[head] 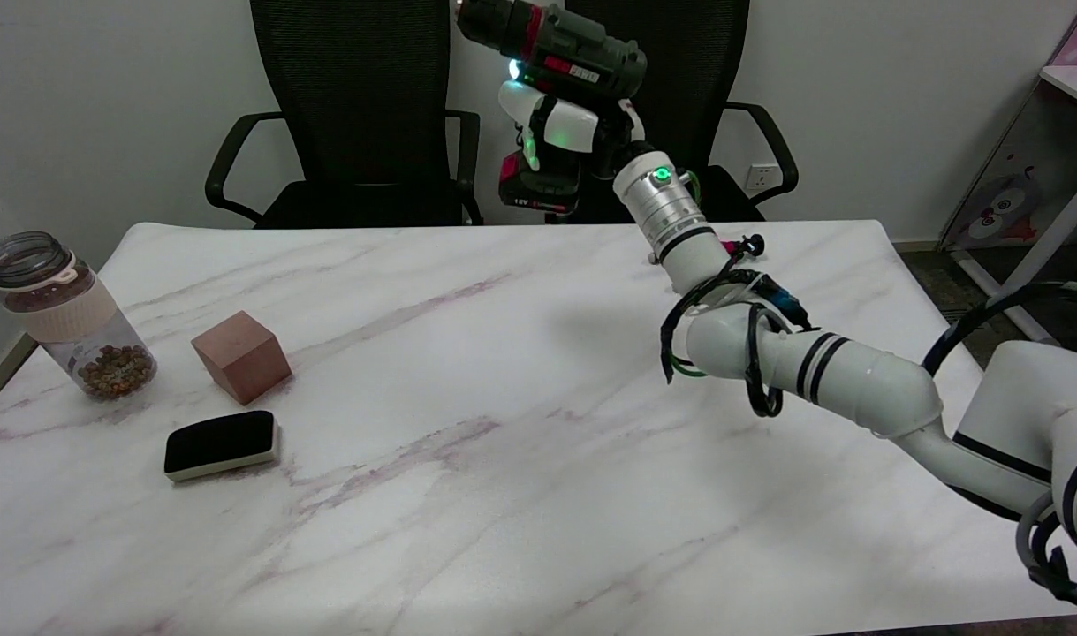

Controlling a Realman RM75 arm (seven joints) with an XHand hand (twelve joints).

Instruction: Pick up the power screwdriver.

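The right robot hand (563, 132) is gripping one dark-grey-and-red power screwdriver (551, 53) at twelve o'clock, above the white marble table's (503, 397) far edge.

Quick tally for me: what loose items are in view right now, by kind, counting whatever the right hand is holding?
Power screwdriver: 1, held up off the table by the right hand
Jar: 1, with brown bits at the bottom
Wooden block: 1
Eraser: 1, black top
Total: 4
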